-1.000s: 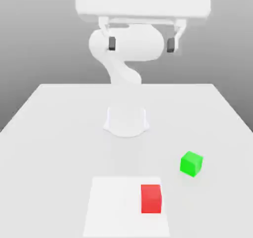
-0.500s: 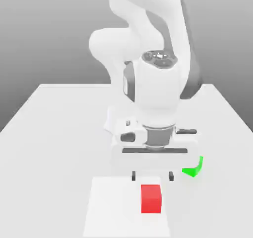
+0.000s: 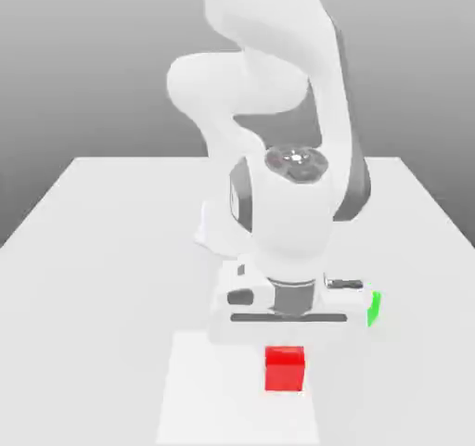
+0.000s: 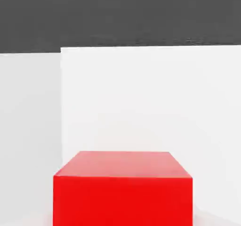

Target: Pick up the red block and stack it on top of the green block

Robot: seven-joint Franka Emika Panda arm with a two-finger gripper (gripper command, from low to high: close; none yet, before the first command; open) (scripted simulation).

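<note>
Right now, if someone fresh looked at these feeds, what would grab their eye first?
The big white arm dominates the exterior view, bent down over the front of the table. Just under its hand sits the red block on a paler white patch; the hand view has that same block close up. A sliver of the green block peeks out on the exterior view's right of the hand.
</note>
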